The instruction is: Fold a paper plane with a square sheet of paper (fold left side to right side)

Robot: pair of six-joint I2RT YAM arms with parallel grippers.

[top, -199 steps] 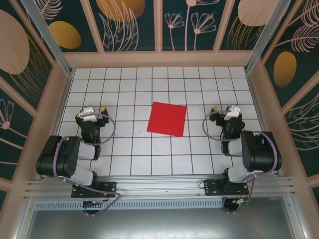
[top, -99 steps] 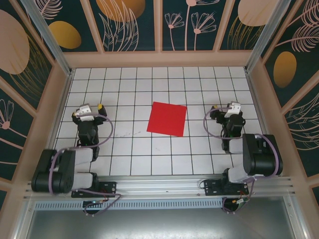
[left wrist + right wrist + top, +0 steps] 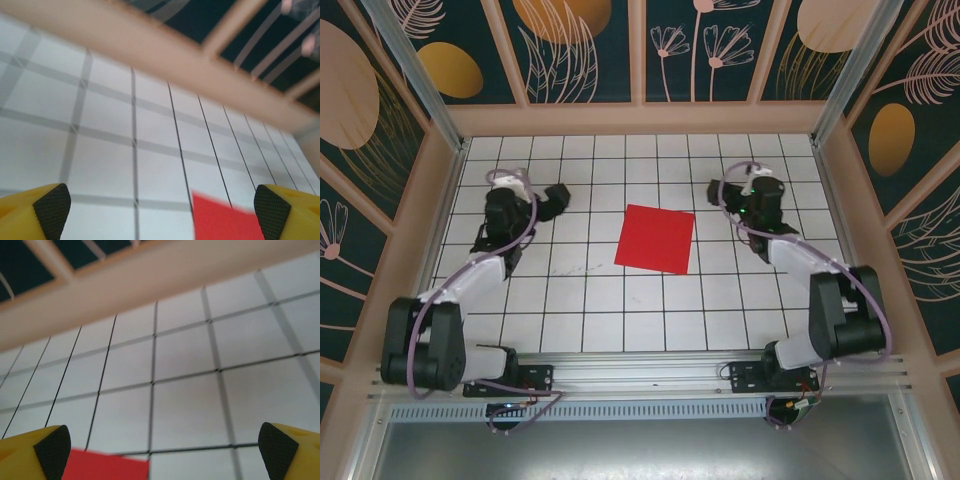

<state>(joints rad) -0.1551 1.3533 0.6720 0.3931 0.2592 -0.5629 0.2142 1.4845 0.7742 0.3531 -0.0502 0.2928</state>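
Two arms have stretched away from their bases since a second ago, when both sat folded back. The left end effector [image 3: 558, 196] and the right end effector [image 3: 724, 197] now point inward at each other across the square sheet of paper [image 3: 656, 239], which has not shifted. Both stand spread wide and hold nothing. In the wrist views their yellow fingers [image 3: 50, 210] with black pads [image 3: 50, 447] sit at the far lower corners.

The red sheet lies flat and unfolded between the two end effectors, apart from both and a little nearer the arm bases than either. From the left wrist a red corner shows low between the fingers, closer to the right-hand one. From the right wrist a red edge shows just beside the left-hand finger.

The bench [image 3: 600, 300] is white, ruled into a grid by dark lines. A pale wooden frame [image 3: 640, 118] borders it. Dark panels [image 3: 580, 40] painted with flowers and orange ovals rise behind and to the sides, and an aluminium rail [image 3: 640, 380] carries the bases.
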